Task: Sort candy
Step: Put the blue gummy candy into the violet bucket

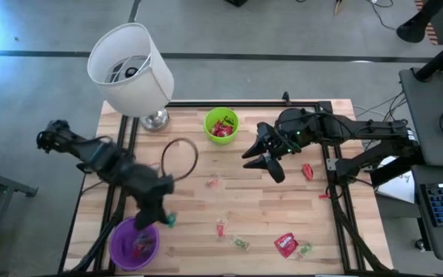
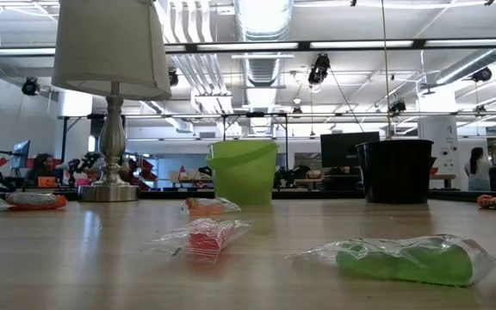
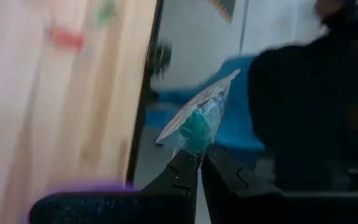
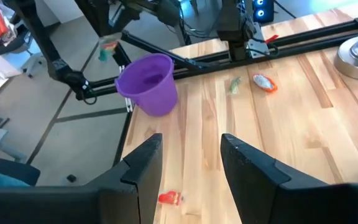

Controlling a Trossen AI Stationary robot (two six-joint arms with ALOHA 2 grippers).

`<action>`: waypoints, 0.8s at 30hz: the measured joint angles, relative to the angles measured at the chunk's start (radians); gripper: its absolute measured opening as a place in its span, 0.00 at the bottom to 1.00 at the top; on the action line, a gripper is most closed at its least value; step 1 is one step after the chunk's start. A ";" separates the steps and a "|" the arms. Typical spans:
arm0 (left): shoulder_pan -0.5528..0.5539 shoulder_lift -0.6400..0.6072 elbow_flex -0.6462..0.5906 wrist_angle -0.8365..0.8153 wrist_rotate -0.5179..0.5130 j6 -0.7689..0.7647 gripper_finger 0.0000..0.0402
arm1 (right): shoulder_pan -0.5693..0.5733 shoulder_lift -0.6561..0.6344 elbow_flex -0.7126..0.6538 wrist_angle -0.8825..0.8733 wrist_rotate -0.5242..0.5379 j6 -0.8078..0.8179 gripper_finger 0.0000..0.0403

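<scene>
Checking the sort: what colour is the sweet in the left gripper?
Green, in a clear wrapper; the left wrist view shows it best.

Wooden table point(image 1: 268, 208) bears candy point(image 1: 286, 244), cups point(image 1: 221, 125), lamp point(image 1: 131, 71).

- Lamp point(image 1: 131, 68) crowds the table's point(image 1: 268, 208) eleven o'clock corner, blocking that side.
- Green cup point(image 1: 221, 125) stands at twelve, purple cup point(image 1: 134, 245) at seven.
- Open wood through the centre, only scattered candy point(image 1: 286, 244) there and toward three, five and six.
</scene>
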 joint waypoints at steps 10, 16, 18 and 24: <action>-0.226 0.000 -0.013 -0.274 -0.050 -0.250 0.00 | 0.000 0.000 0.000 0.002 0.004 -0.003 0.38; -0.285 0.002 -0.090 -0.268 -0.053 -0.327 0.00 | 0.000 0.000 0.000 0.002 0.080 -0.003 0.38; -0.291 0.002 -0.118 -0.247 -0.051 -0.350 0.00 | 0.000 0.000 0.000 0.002 0.086 -0.003 0.38; -0.301 0.007 -0.190 -0.192 0.024 -0.404 0.00 | 0.000 0.000 0.000 0.001 0.086 -0.003 0.37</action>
